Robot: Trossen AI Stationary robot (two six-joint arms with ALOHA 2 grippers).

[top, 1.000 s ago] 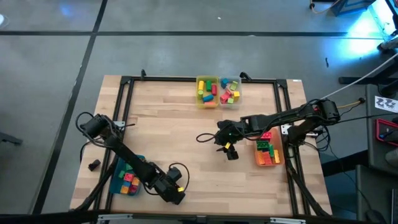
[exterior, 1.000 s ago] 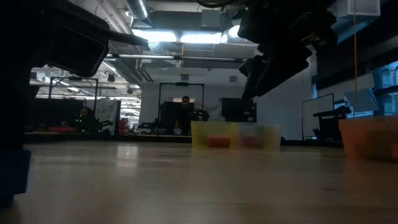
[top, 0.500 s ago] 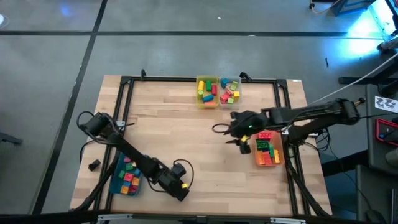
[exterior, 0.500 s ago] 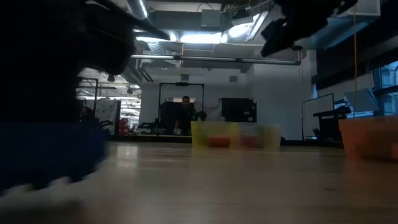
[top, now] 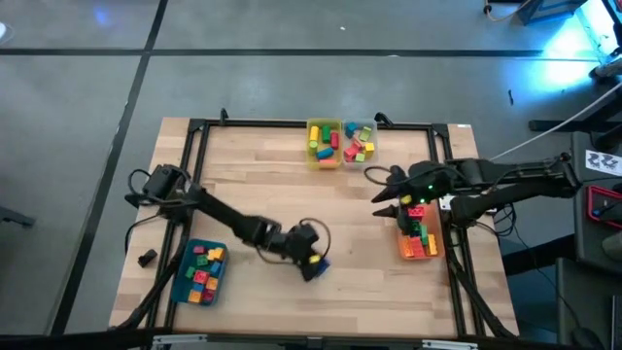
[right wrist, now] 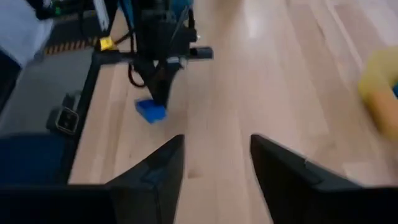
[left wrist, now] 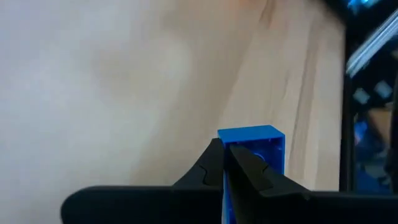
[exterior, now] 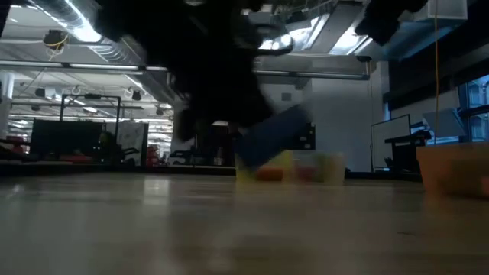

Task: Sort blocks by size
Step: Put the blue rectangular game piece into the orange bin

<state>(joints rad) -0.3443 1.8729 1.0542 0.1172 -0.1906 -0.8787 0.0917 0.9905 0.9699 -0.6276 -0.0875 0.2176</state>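
Blue is the block [left wrist: 252, 155] that the left hand [top: 313, 264] pinches, low over the wooden table [top: 282, 194], a bit nearer the front edge than the middle. In the left wrist view its two dark fingers [left wrist: 211, 168] are pressed tight on the block, and the block sticks out past their tips. From the right wrist view the same blue block [right wrist: 151, 111] hangs under the left hand [right wrist: 160, 99], close to the wood.

At the front left of the table sits a teal bin [top: 198, 273] with red, yellow, green and pink blocks [top: 202, 271] inside.

On the right side is an orange bin [top: 419, 236] holding red and green blocks [top: 416, 226]. The right hand [top: 381, 200] hangs over the table just beside that bin, on its inner side. Its fingers [right wrist: 155, 171] are spread apart with nothing between them.

At the far edge, in the middle, a yellow bin [top: 324, 143] and a clear bin [top: 359, 142] stand touching side by side. Both hold a mix of small blocks [top: 325, 141].

In the low view the yellow bin [exterior: 263, 166] is partly behind the blurry blue block [exterior: 271, 137].
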